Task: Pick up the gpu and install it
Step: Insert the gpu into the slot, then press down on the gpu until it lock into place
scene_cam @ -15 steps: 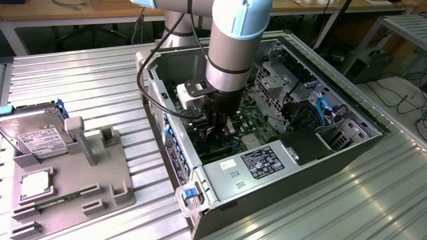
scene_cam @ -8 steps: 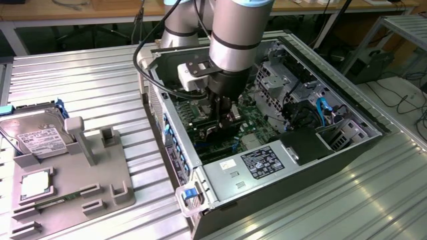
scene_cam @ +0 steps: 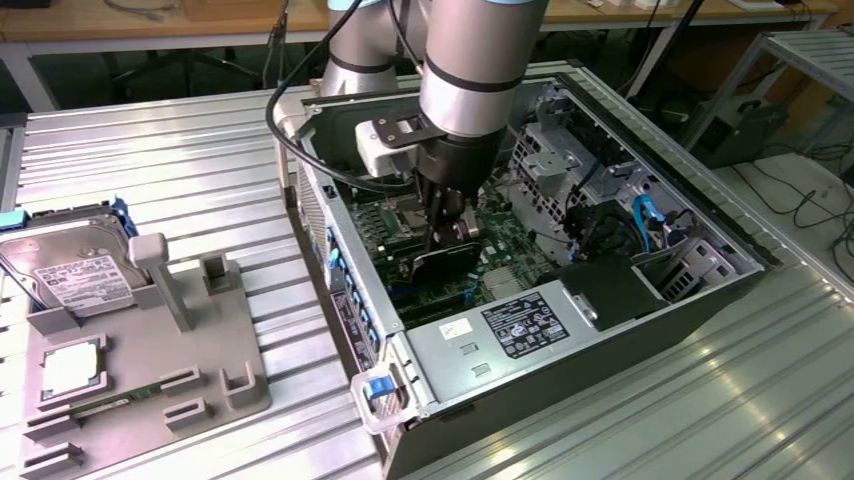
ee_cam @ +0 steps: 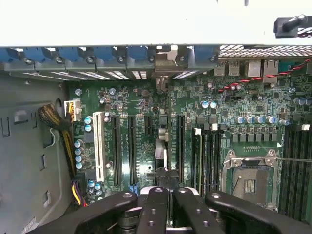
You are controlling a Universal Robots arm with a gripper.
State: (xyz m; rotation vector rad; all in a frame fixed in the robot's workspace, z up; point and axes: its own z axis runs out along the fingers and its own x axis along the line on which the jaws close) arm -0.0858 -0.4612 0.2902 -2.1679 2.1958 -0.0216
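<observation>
The gpu (scene_cam: 449, 266), a thin dark card with a rounded black face, stands upright on the green motherboard (scene_cam: 507, 255) inside the open computer case (scene_cam: 694, 215). My gripper (scene_cam: 446, 232) reaches down into the case from above and is shut on the card's top edge. In the wrist view the gpu (ee_cam: 164, 146) appears edge-on as a narrow strip running between the long black slots. Its pale bracket (ee_cam: 164, 68) meets the case's rear wall. My gripper (ee_cam: 170, 197) has its black fingers (ee_cam: 155, 204) pressed close on either side of the strip.
A grey fixture tray (scene_cam: 200, 350) lies at the exterior view's left, holding a silver hard drive (scene_cam: 67, 270) and a small square chip (scene_cam: 70, 366). Inside the case are a labelled power supply (scene_cam: 527, 325), blue cables (scene_cam: 647, 215), an empty processor socket (ee_cam: 248, 183) and bundled wires (ee_cam: 58, 124).
</observation>
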